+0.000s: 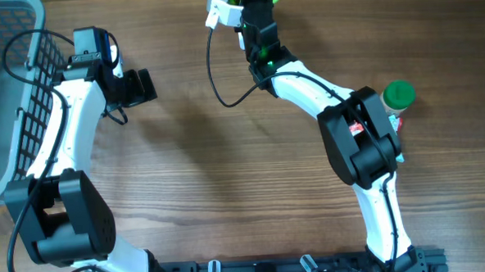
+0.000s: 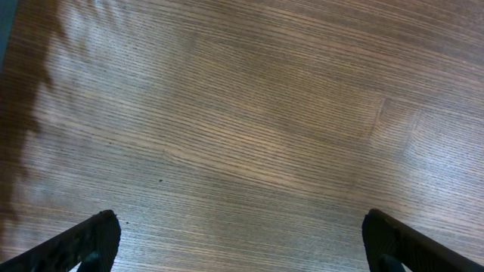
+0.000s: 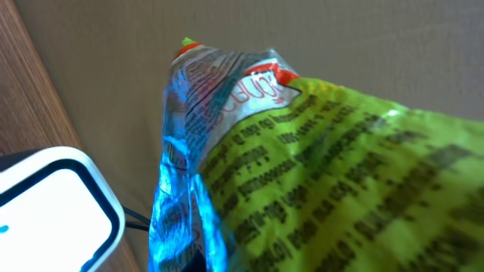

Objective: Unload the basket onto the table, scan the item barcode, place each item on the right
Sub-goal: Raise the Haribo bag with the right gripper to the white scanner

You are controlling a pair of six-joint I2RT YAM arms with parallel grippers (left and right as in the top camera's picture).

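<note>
The right arm stretches to the far edge of the table (image 1: 187, 171), its right gripper (image 1: 252, 6) clamped on the green snack packet (image 3: 318, 166) just beside the white scanner (image 3: 53, 196); the left arm folds beside the basket (image 1: 9, 48), its left gripper (image 1: 148, 86) spread wide, holding nothing.

We see the green foil packet (image 3: 318, 174), crinkled, printed text facing us, just beside the white scanner (image 3: 53, 204) at the surface's (image 1: 227, 169) far edge
</note>
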